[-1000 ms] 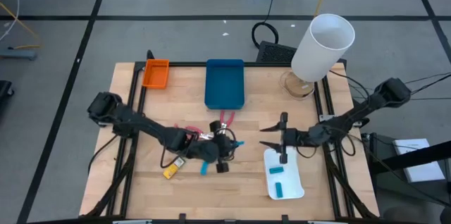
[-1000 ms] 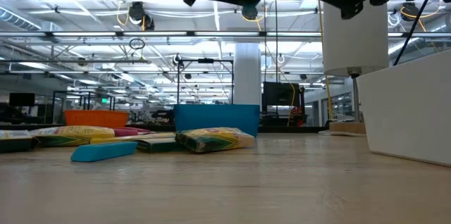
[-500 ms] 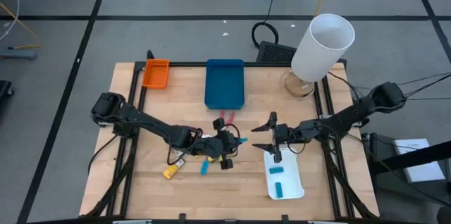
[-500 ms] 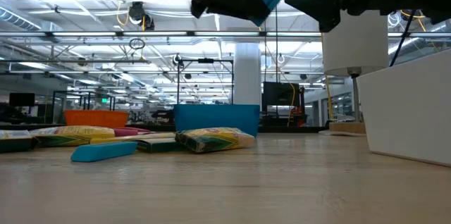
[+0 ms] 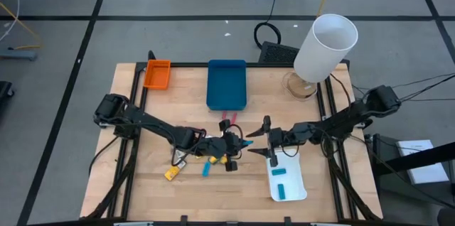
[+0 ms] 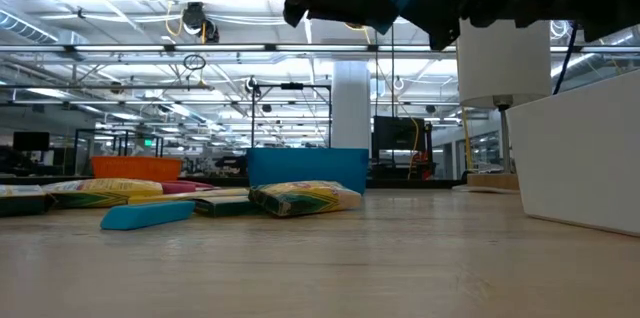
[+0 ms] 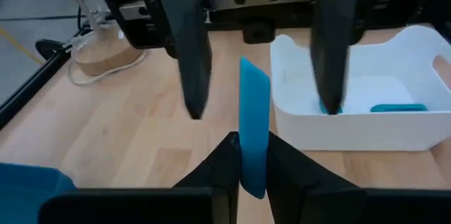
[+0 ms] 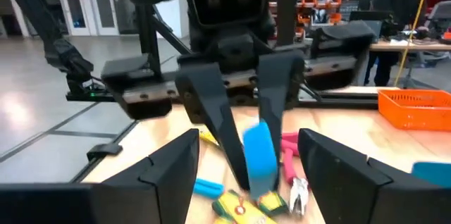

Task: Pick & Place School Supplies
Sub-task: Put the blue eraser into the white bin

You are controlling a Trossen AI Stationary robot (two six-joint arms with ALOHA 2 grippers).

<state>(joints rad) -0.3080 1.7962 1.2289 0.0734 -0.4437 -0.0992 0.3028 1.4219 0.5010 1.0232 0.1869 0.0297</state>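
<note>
My left gripper [image 5: 238, 145] hovers over the middle of the table, shut on a light-blue oblong block [image 5: 245, 143]. My right gripper [image 5: 254, 143] faces it from the right, open wide. Its two fingers [image 7: 192, 48] stand on either side of the block's free end without touching it. On the wood below lie another blue block [image 5: 207, 168], a yellow piece [image 5: 170, 174], yellow packs [image 6: 305, 198] and red-handled pliers [image 5: 227, 119]. The white tray [image 5: 298, 190] holds two blue blocks. My left gripper pinches the light-blue block between its two fingers at one end [image 7: 252, 171]. The fingers come level from the table's left and lie along the block. The block is lifted clear of the table, and its free end [image 7: 254, 83] sticks out toward the right gripper.
A blue tray [image 5: 226, 84] and an orange tray [image 5: 157, 73] sit at the far side. A tall white cylinder on a round wooden base [image 5: 323, 41] stands at the far right corner. Black frame rails run along the table's sides. Bare wood lies near the front left.
The left gripper has carried the blue block toward the table's right, keeping it lifted. The right gripper has moved toward the table's left, staying open, and its fingers now flank the block's free end.
</note>
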